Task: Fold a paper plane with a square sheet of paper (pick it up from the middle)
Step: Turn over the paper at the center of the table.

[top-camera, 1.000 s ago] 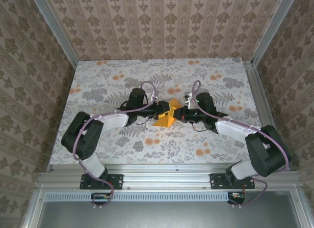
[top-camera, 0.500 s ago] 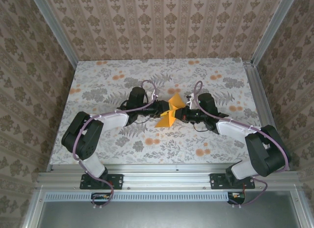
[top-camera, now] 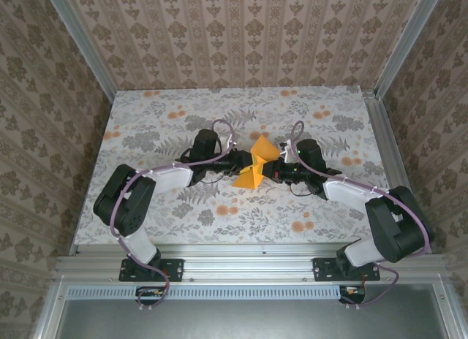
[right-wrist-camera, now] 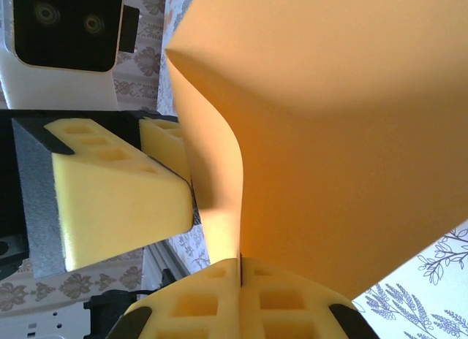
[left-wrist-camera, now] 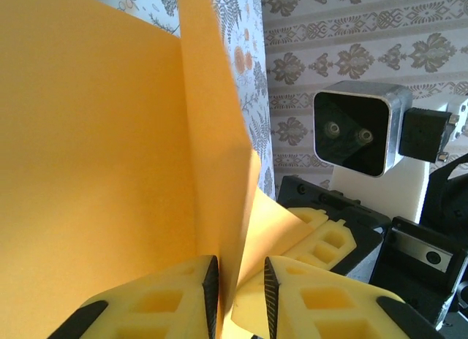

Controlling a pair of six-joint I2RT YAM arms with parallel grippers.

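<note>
The square sheet of paper (top-camera: 257, 164) is bright orange and creased, held up over the middle of the table between both grippers. Its flaps spread upward and downward from a pinched waist. My right gripper (top-camera: 275, 169) grips it from the right; in the right wrist view its yellow pads (right-wrist-camera: 219, 299) are pressed together on the paper's edge (right-wrist-camera: 329, 134). My left gripper (top-camera: 240, 162) faces it from the left. In the left wrist view the left gripper (left-wrist-camera: 240, 282) has its jaws a narrow gap apart, with the paper's crease (left-wrist-camera: 95, 149) standing between them against the left pad.
The grey floral cloth (top-camera: 161, 120) covers the table (top-camera: 365, 98), with patterned walls on three sides. The two grippers sit nearly fingertip to fingertip; the right gripper's fingers (left-wrist-camera: 329, 240) and wrist camera (left-wrist-camera: 355, 127) show just beyond the paper.
The left jaws have narrowed around the paper's crease. The sheet is still a pinched shape with flaps up and down, but its upper flap shows more.
</note>
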